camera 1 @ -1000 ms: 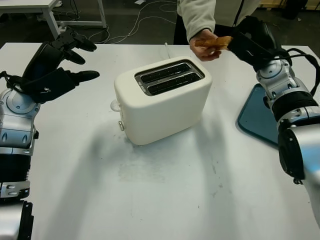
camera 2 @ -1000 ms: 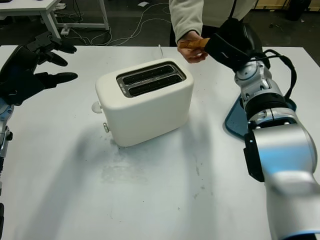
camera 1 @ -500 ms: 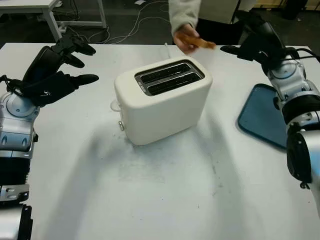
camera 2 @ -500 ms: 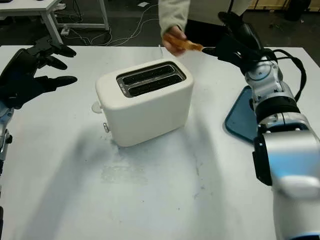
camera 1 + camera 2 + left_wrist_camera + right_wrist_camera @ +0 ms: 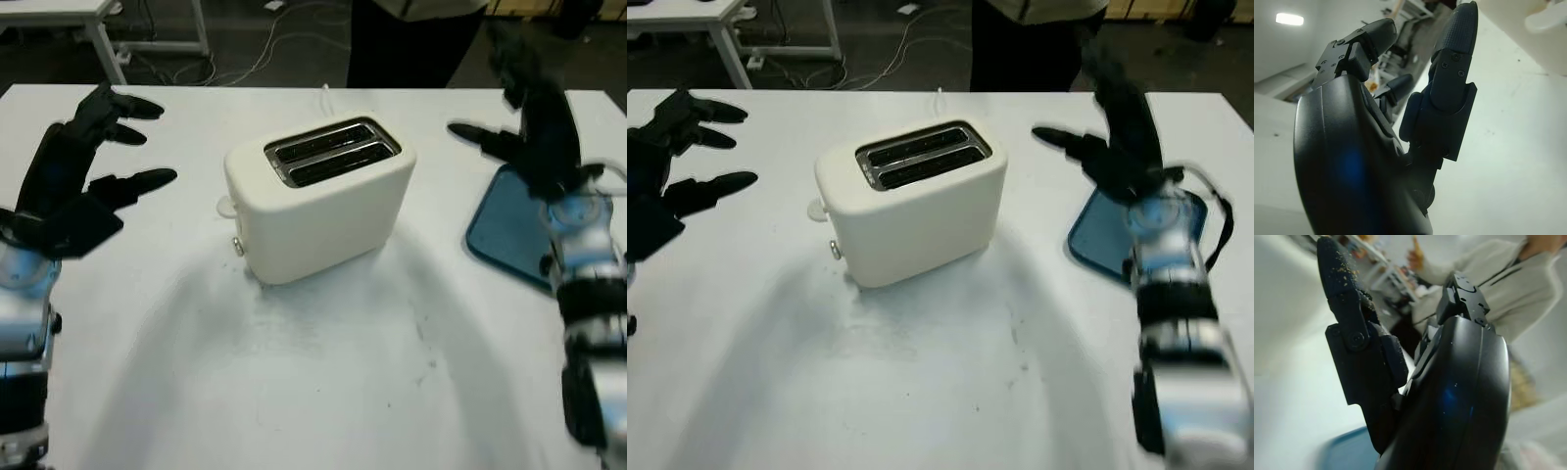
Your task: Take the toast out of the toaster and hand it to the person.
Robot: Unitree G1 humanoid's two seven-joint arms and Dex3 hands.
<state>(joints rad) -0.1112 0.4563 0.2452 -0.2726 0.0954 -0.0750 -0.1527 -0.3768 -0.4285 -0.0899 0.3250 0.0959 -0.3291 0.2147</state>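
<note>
Flanking the toaster (image 5: 318, 196): open left hand (image 5: 73, 181), open right hand (image 5: 529, 132).

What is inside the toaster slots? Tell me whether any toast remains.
No toast stands up out of the two slots of the white toaster; they look dark, with metal guides showing. Their depths are shadowed, so the bottoms cannot be seen. Both robot hands are open, away from it.

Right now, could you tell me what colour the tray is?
The tray is dark blue, clearest in the left eye view.

White toaster (image 5: 318, 196) upright mid-table, both slots apparently empty; person (image 5: 1034, 29) behind table.
</note>
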